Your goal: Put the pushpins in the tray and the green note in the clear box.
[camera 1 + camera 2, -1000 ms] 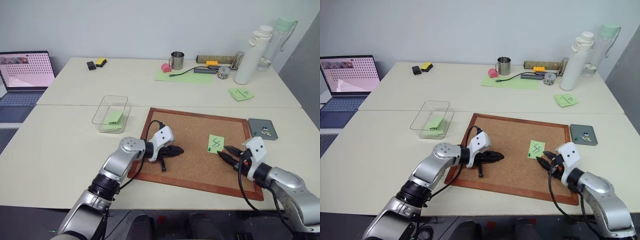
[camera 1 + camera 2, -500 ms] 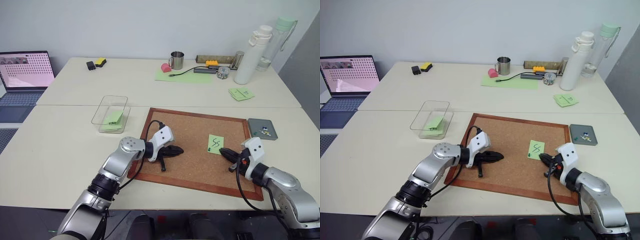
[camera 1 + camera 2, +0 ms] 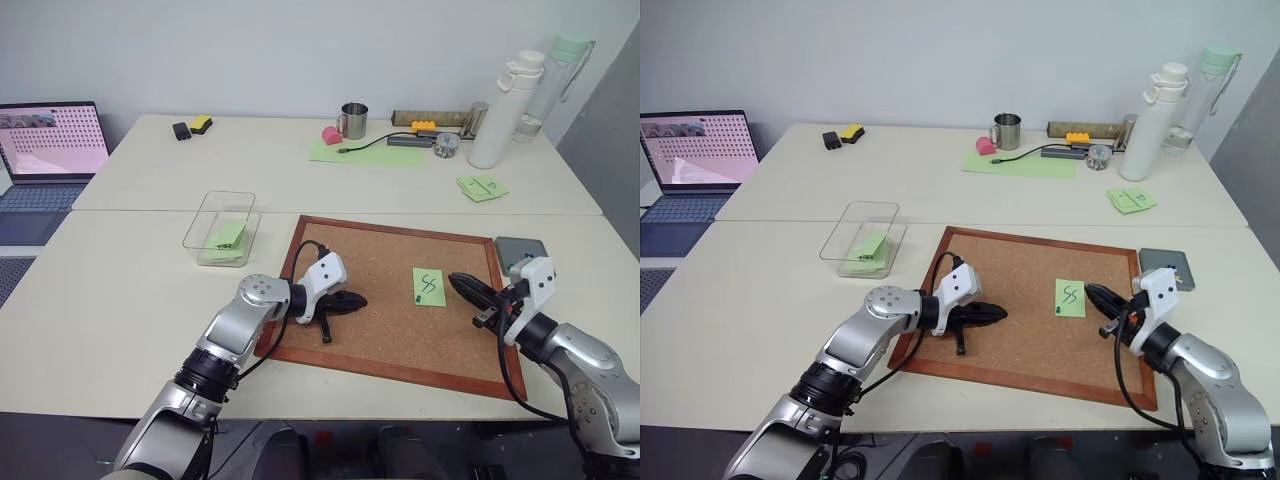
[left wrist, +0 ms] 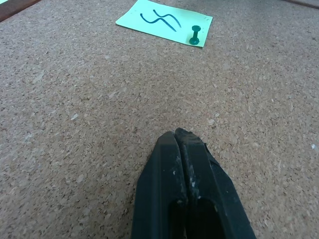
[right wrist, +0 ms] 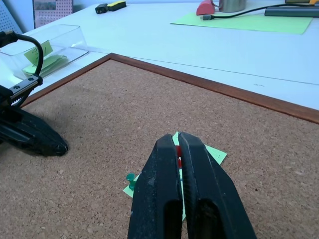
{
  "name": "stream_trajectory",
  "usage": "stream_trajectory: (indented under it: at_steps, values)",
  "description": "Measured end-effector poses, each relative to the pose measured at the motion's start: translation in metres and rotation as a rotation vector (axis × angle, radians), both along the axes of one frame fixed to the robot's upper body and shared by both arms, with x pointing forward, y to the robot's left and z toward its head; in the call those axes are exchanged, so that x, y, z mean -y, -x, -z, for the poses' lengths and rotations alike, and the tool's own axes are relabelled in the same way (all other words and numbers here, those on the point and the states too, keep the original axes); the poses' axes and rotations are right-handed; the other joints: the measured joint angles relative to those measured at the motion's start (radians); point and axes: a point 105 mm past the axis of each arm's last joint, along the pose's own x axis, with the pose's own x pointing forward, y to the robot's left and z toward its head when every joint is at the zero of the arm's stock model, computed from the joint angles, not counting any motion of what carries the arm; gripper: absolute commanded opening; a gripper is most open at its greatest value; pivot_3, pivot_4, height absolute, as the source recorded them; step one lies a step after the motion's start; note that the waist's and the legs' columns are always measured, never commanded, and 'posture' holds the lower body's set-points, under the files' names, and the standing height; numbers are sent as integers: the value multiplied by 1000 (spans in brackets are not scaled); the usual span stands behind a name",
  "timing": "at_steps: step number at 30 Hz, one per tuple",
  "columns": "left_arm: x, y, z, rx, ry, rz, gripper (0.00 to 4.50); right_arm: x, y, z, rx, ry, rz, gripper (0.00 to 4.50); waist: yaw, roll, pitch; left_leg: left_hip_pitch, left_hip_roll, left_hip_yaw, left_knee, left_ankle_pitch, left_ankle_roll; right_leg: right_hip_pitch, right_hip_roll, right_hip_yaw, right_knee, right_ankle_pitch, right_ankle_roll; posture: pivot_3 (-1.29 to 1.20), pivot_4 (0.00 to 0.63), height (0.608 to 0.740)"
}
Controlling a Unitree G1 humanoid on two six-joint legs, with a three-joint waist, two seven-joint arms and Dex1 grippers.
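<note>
Right gripper (image 3: 462,284) pinches a red pushpin (image 5: 178,151) — tray (image 3: 520,248) just behind it. Green note (image 3: 429,286) lies on the corkboard (image 3: 380,250), green pushpin (image 4: 194,36) in its corner — left gripper (image 3: 357,299) pressed together, farther off.

The right gripper (image 5: 180,141) hides the middle of the green note (image 5: 215,154); a red pushpin (image 5: 178,151) shows as only a sliver between the closed fingers. The tray (image 3: 518,248) is partly covered by the right wrist housing, so its contents cannot be read. The laptop (image 3: 45,150) is cut off by the picture's edge. Writing on the note inside the clear box (image 3: 222,226) is too small to read.
</note>
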Motion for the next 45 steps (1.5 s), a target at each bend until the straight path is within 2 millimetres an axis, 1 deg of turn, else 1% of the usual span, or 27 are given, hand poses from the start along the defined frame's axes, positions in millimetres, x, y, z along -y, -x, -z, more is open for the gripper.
stream_trajectory:
  at_steps: [1, 3, 5, 7, 9, 11, 13, 14, 19, 21, 22, 24, 26, 29, 31, 34, 37, 43, 45]
  values:
    - [0, 0, 0, 0, 0, 0, 0, 3, -1, -2, 1, -8, 15, 57, 0, 0, 0, 0, 0, 0, 0, 0, 0, 0, 0, 0, 0, 0, 0, 0, 150, 740]
    - [0, 0, 0, 0, -1, -1, 0, 14, -10, -11, 21, -31, 75, 57, -1, 0, 0, 0, 0, 1, 0, 0, 0, 0, 0, 0, 0, 0, 0, 0, 150, 740]
    - [0, -1, 0, 0, -2, 1, 0, 35, -26, -20, 49, -12, 177, 57, -1, 0, 0, 0, 0, 1, 0, 0, 0, 0, 0, 0, 0, 0, 0, 0, 150, 740]
    - [0, -1, 0, 3, -2, 7, 0, 63, -43, -25, 61, 39, 305, 57, 0, 0, 0, 0, 0, 1, 0, 0, 0, 0, 0, 0, 0, 0, 0, 0, 150, 740]
    - [0, -1, 0, 3, -3, 13, 0, 94, -60, -26, 55, 86, 430, 57, 0, 0, 0, 0, -1, 2, 0, 0, 0, -1, 0, 1, 0, 0, 0, 0, 150, 740]
    - [0, -1, -1, 3, -2, 18, 0, 120, -72, -25, 32, 132, 513, 57, 0, 1, 0, 0, -1, 2, -1, 0, 0, -1, 0, 1, -1, 0, 0, 0, 150, 740]
    - [0, -1, -1, 3, -3, 19, 0, 136, -80, -20, 4, 138, 556, 57, 0, 1, 0, 0, -1, 1, -1, 0, 0, 0, 0, 1, -1, 0, 0, 0, 150, 740]
    - [0, 0, -1, 3, -4, 19, 0, 139, -83, -16, -14, 128, 562, 57, 0, 1, 0, 0, -1, 2, -1, 0, 0, 0, 0, 1, -1, 0, 0, 0, 150, 740]
    - [-2, 1, -1, 10, -5, 14, 0, 143, -90, 10, -103, 115, 533, 57, -3, 1, 1, 0, 0, 2, -1, 0, 0, 0, 0, 2, -2, 0, 0, 0, 150, 740]
    - [-4, 2, -1, 13, -4, 8, 0, 143, -92, 14, -113, 107, 516, 473, -7, 1, 1, 0, 1, 2, -1, 0, 0, 0, 0, 2, -2, 0, 0, 0, 150, 740]
    - [-4, 2, -1, 17, -5, 4, 0, 142, -93, 14, -112, 100, 507, 588, -9, 1, 1, 0, 1, 2, -1, 0, 0, 0, 0, 2, -2, 0, 0, 0, 150, 740]
    - [-5, 3, -1, 21, -7, -2, 0, 141, -94, 12, -103, 93, 493, 1130, -13, 1, 1, 0, 1, 2, -1, 0, 0, 0, 0, 2, -2, 0, 0, 0, 150, 740]
    - [-6, 3, -1, 22, -9, -4, 0, 141, -94, 12, -94, 91, 482, 1507, -15, 1, 1, 0, 1, 2, -1, 0, 0, 0, 0, 2, -2, 0, 0, 0, 150, 740]
    - [-7, 4, -1, 19, -8, -11, 0, 137, -92, 8, -74, 64, 442, 1507, -18, 1, 1, 0, 1, 2, -2, 0, 0, 0, 0, 2, -2, 0, 0, 0, 150, 740]
    - [-8, 4, -1, 17, -9, -12, 0, 131, -87, 2, -40, 60, 393, 1507, -18, 1, 1, 0, 1, 1, -2, 0, 0, 0, 0, 2, -3, 0, 0, 0, 150, 740]
    - [-9, 4, -1, 17, -10, -15, 0, 122, -77, 1, -14, 68, 336, 1507, -20, 2, 1, 0, 1, 1, -2, 0, 0, 1, 0, 2, -3, 0, 0, 0, 150, 740]
    - [-9, 4, -1, 17, -11, -13, 0, 115, -68, -1, 0, 93, 316, 1507, -21, 2, 1, 0, 1, 1, -2, 0, 0, 1, -1, 2, -3, 0, 0, 0, 150, 740]
    - [-8, 3, -1, 15, -15, -7, 0, 118, -67, -2, 5, 99, 365, 1507, -21, 2, 1, 0, 1, 1, -2, 0, 0, 1, -1, 1, -3, 0, 0, 0, 150, 740]
    - [-8, 3, -1, 13, -16, -2, 0, 116, -65, -4, 16, 103, 358, 1507, -20, 2, 1, 0, 1, 1, -2, 0, 0, 1, -1, 2, -3, 0, 0, 0, 150, 740]
